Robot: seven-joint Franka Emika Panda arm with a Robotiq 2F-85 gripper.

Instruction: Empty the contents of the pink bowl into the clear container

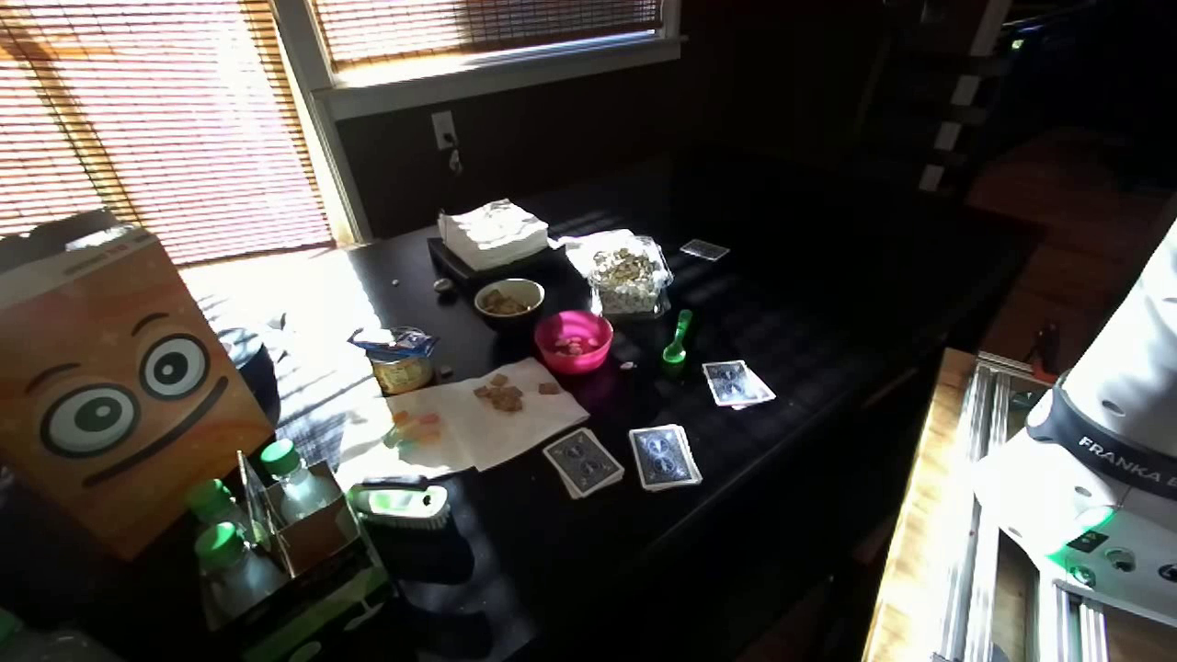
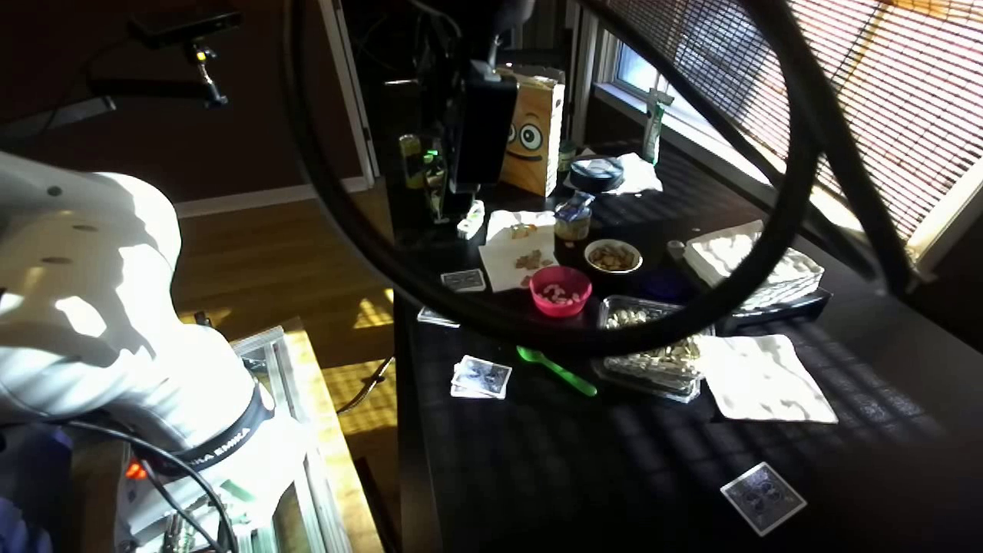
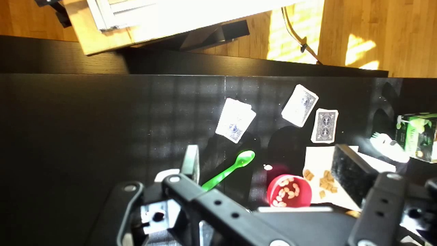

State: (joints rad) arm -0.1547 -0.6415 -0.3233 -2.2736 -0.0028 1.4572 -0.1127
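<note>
Currently your gripper (image 3: 272, 168) has its jaws spread wide apart in the wrist view: one finger (image 3: 190, 162) stands at about ten o'clock of the pink bowl (image 3: 305, 193), the other at about two, and the bowl shows between them. It sits upright on the dark table (image 3: 177, 109) with a scatter of small pale pieces (image 3: 291, 194) inside (one whitish bit (image 3: 268, 167) lies loose on the table at its eleven o'clock, close by).

Take that bowl as the centre of your dial in an exterior view. You find the clear container (image 1: 630, 303) at one o'clock, just beside it, holding whitish and golden pieces (image 1: 623, 264); whether the two touch, you cannot tell from here. At three o'clock you have the green spoon (image 1: 677, 349), at ten a light-lined bowl (image 1: 522, 289) with brown bits (image 1: 502, 303) in it, and at eleven, farther off, a stack of white napkins (image 1: 494, 234). Toward eight o'clock a sheet of white paper (image 1: 515, 437) carries brown squares (image 1: 504, 397), and three small piles of playing cards (image 1: 583, 462) lie between three and six.

In an exterior view a dark cable (image 2: 614, 343) loops across your line of sight and hides part of the clear container, which lies at about four o'clock of the pink bowl there.
</note>
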